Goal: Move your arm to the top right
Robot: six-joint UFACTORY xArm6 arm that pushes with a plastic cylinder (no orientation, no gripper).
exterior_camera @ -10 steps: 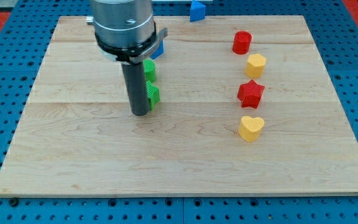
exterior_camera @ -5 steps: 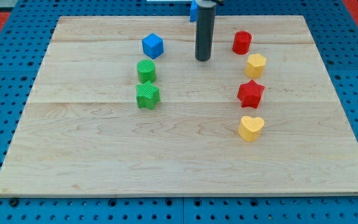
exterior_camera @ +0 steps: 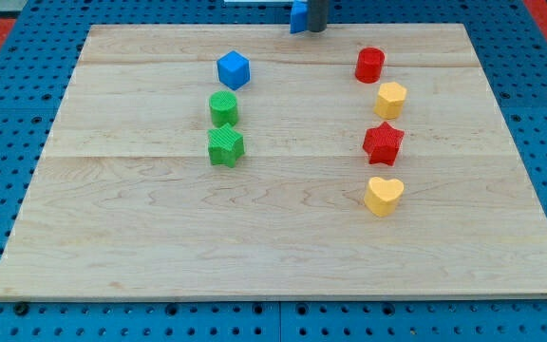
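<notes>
The dark rod's tip (exterior_camera: 317, 29) sits top centre, touching a blue block (exterior_camera: 299, 16); sweeping right risks clipping the red cylinder (exterior_camera: 369, 65). The rod is the gripper.

My tip (exterior_camera: 317, 29) sits at the counter's (exterior_camera: 160, 247) top edge, touching a blue block (exterior_camera: 298, 16). Left column: blue cube (exterior_camera: 234, 69), green cylinder (exterior_camera: 223, 108), green star (exterior_camera: 225, 145). Right column: red cylinder (exterior_camera: 370, 64), yellow hexagon (exterior_camera: 390, 99), red star (exterior_camera: 383, 142), yellow heart (exterior_camera: 384, 195).
</notes>
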